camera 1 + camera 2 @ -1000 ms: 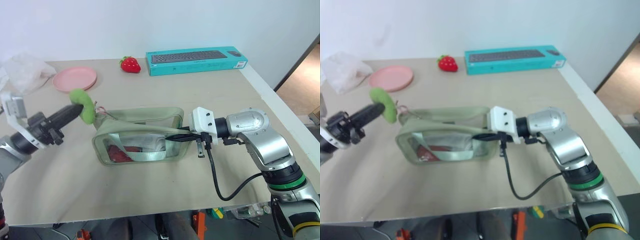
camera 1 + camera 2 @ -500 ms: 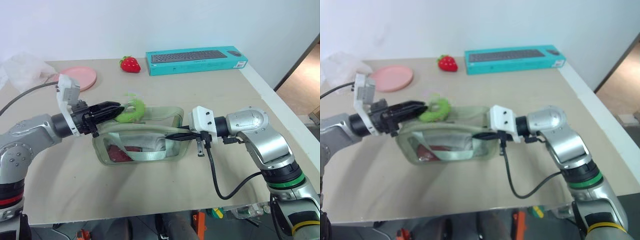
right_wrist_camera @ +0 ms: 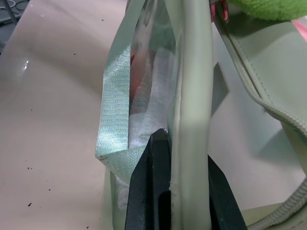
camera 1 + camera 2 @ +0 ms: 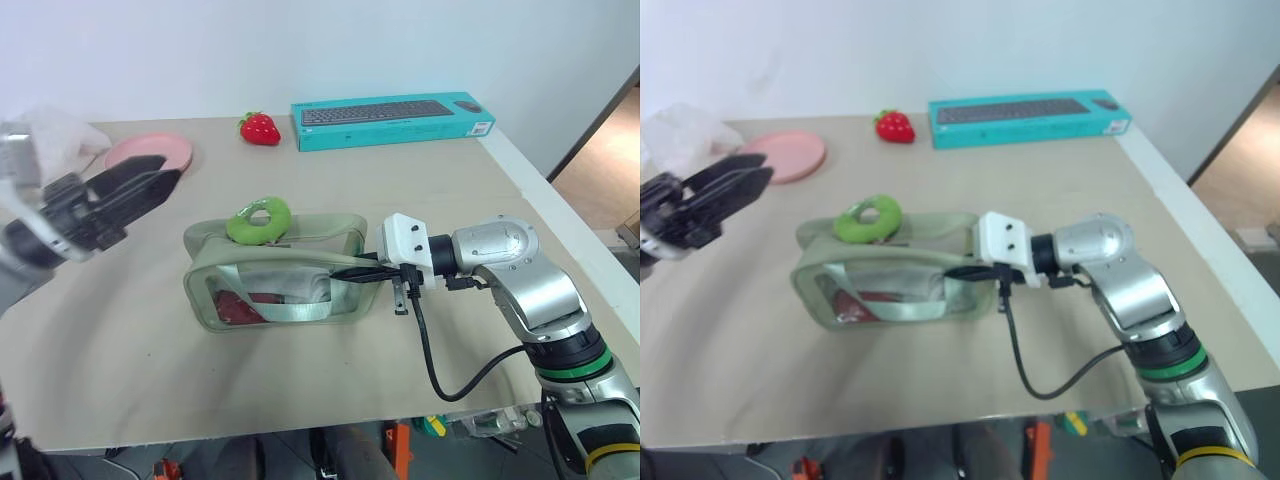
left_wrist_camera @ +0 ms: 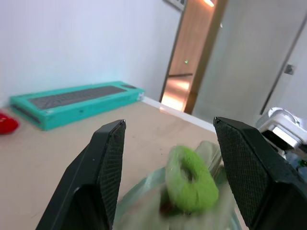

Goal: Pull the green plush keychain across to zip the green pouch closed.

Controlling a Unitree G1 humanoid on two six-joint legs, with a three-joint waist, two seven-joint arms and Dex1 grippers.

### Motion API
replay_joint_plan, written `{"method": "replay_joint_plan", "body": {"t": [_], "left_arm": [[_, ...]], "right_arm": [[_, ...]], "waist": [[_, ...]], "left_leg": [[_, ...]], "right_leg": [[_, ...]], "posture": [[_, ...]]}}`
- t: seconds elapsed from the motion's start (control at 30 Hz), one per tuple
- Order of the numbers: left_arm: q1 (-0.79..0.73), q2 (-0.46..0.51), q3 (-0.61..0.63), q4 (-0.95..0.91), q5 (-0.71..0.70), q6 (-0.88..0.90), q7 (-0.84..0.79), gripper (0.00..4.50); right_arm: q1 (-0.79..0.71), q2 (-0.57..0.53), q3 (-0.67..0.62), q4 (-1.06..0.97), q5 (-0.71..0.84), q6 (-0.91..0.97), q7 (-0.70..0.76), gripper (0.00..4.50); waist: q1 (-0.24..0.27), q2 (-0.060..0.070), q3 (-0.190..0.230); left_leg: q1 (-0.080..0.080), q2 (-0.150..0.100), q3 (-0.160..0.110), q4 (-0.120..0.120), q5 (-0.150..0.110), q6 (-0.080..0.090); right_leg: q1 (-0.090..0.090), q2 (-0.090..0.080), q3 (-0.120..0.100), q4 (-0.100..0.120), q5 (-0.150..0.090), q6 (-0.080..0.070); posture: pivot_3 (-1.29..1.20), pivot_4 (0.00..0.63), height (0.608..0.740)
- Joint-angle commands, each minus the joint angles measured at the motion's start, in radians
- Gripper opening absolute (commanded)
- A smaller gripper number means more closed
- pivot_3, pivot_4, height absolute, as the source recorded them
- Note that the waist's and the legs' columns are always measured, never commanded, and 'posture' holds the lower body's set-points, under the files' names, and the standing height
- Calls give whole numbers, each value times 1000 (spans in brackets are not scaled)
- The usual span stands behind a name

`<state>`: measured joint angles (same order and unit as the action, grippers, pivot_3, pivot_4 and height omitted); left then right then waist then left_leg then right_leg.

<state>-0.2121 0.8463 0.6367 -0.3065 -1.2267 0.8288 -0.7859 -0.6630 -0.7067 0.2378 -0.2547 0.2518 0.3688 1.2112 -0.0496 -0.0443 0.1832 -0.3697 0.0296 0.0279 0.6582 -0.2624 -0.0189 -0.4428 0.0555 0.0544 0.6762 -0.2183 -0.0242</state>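
The green plush keychain point(image 4: 259, 220) lies on top of the green pouch point(image 4: 280, 275), near the pouch's left end, ahead of the left hand point(image 4: 150, 185) and well apart from it. The left hand is released: its two black fingers point(image 5: 103, 163) stand spread with nothing between them, and in the left wrist view the keychain appears in the gap beyond them.

The keychain is a ring lying nearly flat, its pale centre facing up.

The pouch stands on the bench point(image 4: 400, 190) with its long axis running left to right, zipper edge up and clear front toward the robot. The right hand point(image 4: 350, 273) is clenched on the pouch's right end, the seam pinched between its fingers point(image 3: 153, 191). The pouch extends from that hand toward the left hand.
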Motion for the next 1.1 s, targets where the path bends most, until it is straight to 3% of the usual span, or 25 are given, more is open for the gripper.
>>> {"method": "replay_joint_plan", "body": {"t": [0.03, 0.13, 0.2, 0.37, 0.47, 0.67, 0.97, 1.0, 1.1], "left_arm": [[128, 39, 41, -64, 39, 1, -106, 3017], [238, 60, 16, -107, 106, -19, -155, 3017], [299, 53, -65, -132, 186, -46, -169, 3017], [285, 0, -179, -127, 241, -76, -158, 3017], [238, -37, -229, -90, 261, -86, -140, 2256], [145, -93, -221, -39, 225, -90, -111, 169], [116, -111, -254, -31, 281, -108, -92, 75], [119, -115, -264, -38, 289, -111, -94, 0], [141, -120, -293, -55, 317, -121, -103, 0]], "right_arm": [[2, -3, -6, -17, 0, -7, -5, 0], [0, -1, -5, -13, 1, -10, -2, 0], [-8, 3, -1, -4, 0, -16, 3, 0], [-12, 5, -2, -4, 0, -16, 6, 0], [-9, 2, -6, -9, 1, -13, 4, 0], [1, -10, -15, -23, 5, -2, 2, 0], [15, -23, -25, -46, 33, 31, 3, 0], [16, -24, -39, -56, 67, 58, 11, 619], [16, -26, -87, -71, 138, 113, 11, 1560]], "waist": [[2, 0, 0], [2, -1, 0], [2, 0, 0], [2, 0, 0], [2, 0, 0], [2, -1, 0], [3, -1, 0], [3, -1, 0], [3, -1, 0]], "left_leg": [[0, 0, 0, 0, 0, 0], [0, 0, 0, 0, 0, 0], [0, -1, 0, 0, 0, 0], [0, 0, -1, 0, 0, 0], [0, 0, -1, -1, 0, 0], [0, 0, 0, -1, 0, 0], [-1, 0, -1, -1, 0, 0], [-1, 0, -1, -1, 0, 0], [-1, -1, -1, -1, 0, 0]], "right_leg": [[0, -1, 0, 0, 0, 0], [0, -1, -1, 0, 0, 0], [0, -1, -1, 0, -1, -1], [0, 0, -1, 0, -1, -1], [0, 0, -1, 0, -1, -1], [0, 0, -1, 0, -1, -1], [0, 0, -1, 0, -1, -1], [0, -1, -1, 0, -1, -1], [0, -1, -1, 0, -1, 0]], "posture": [[0, 150, 740], [0, 150, 740], [0, 150, 740], [0, 150, 740], [0, 150, 740], [0, 150, 740], [0, 150, 740], [0, 150, 740], [0, 150, 740]]}}
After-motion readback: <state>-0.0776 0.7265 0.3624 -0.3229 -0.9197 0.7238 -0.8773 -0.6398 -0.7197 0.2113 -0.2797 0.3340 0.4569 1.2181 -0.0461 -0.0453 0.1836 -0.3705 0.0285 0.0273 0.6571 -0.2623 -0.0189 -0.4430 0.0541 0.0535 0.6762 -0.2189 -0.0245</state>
